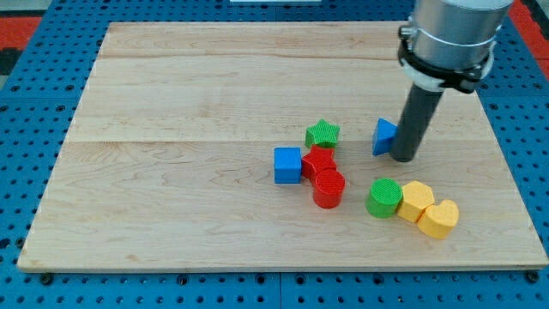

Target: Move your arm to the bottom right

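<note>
My tip [404,159] stands on the wooden board [171,197] at the view's right, touching or just right of the blue triangle block [383,137]. A green star block [322,134] lies to the tip's left. Below the star sit a red block [318,161] and a red cylinder [328,189], with a blue cube [288,165] at their left. Below the tip lie a green cylinder [384,198], a yellow hexagon block [417,201] and a yellow heart-like block [439,218] in a row.
The arm's grey body [450,39] hangs over the board's top right. A blue pegboard [26,129] surrounds the board on all sides.
</note>
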Controlling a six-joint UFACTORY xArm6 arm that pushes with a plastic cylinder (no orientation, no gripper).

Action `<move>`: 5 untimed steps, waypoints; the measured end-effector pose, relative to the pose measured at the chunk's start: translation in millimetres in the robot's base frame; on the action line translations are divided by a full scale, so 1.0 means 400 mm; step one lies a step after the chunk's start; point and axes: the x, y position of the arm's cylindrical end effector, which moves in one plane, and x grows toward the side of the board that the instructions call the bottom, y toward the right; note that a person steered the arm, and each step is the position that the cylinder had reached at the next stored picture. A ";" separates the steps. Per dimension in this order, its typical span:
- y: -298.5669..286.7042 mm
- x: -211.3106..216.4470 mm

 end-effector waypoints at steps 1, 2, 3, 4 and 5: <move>0.098 0.027; 0.187 0.090; 0.206 0.094; 0.272 0.235; 0.231 0.363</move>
